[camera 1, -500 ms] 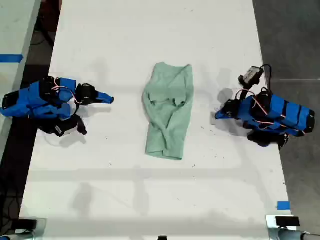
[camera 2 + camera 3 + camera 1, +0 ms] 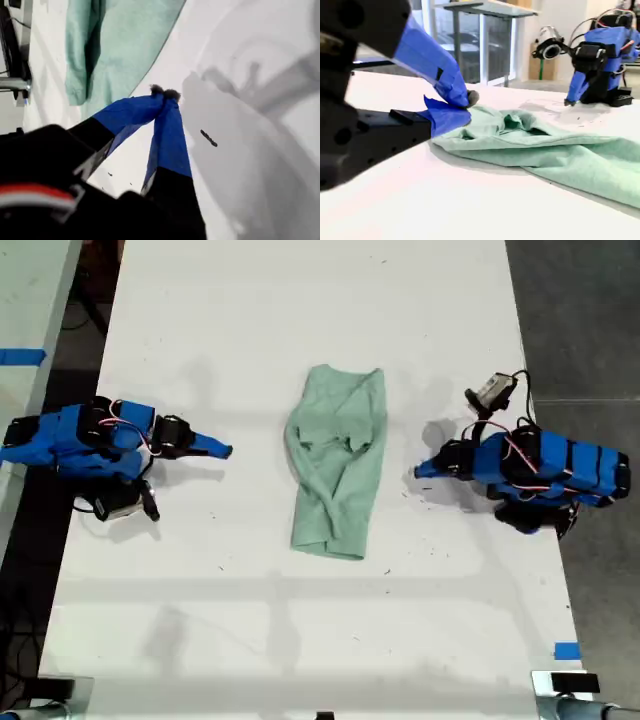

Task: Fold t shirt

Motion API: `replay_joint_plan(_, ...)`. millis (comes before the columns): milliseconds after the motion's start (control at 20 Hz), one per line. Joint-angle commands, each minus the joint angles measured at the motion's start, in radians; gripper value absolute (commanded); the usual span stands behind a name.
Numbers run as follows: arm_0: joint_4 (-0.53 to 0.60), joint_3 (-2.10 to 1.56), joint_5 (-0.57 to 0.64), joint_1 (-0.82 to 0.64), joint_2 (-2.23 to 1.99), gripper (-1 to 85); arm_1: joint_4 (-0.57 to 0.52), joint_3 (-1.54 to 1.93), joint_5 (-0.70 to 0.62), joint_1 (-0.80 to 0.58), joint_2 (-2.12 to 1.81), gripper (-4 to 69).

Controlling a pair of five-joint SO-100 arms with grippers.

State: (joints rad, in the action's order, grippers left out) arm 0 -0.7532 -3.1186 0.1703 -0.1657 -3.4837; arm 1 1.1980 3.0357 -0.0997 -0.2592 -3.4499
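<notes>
White table [image 2: 300, 640] filled most of the exterior view, with the t shirt [image 2: 337, 465] lying near its middle. My 2 arms sat on either side of the shirt, both well apart from it.

In the second wrist view the far end of the t shirt [image 2: 555, 150] ran out of the picture. The first wrist view caught only 1 edge of the t shirt [image 2: 120, 45], the rest cut off. My own black mounts blocked a large part of both wrist views.

Since the earlier frame, my first gripper [image 2: 418, 472], on the exterior view's right of the shirt, had edged a little closer to it. My second gripper [image 2: 226, 450], on the exterior view's left of the shirt, had shifted slightly, and its arm sat differently. The shirt itself had not moved.

It was pale mint green, wrinkled, bunched into a long narrow strip with a twisted ridge running along it and 1 end squared off.

My first gripper [image 2: 164, 93] had its blue jaws pressed tip to tip, holding nothing. My second gripper [image 2: 469, 102] was likewise closed and empty, its tips pointing at the shirt's edge.
</notes>
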Motion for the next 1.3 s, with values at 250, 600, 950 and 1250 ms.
replay_joint_plan(250,-0.106,1.31,0.011,0.261,1.617,13.1,-0.017,-1.264,0.052,0.314,1.545,17.1)
replay_joint_plan(600,-0.133,1.559,0.015,0.252,2.023,22.7,-0.008,-1.502,0.084,0.405,1.89,26.2)
replay_joint_plan(950,-0.322,2.071,-0.055,0.262,2.508,-0.2,-0.018,-1.503,0.109,0.423,1.937,26.4)
replay_joint_plan(1250,-0.328,2.071,-0.057,0.262,2.503,-0.2,-0.064,-1.563,0.141,0.453,2.08,0.3)
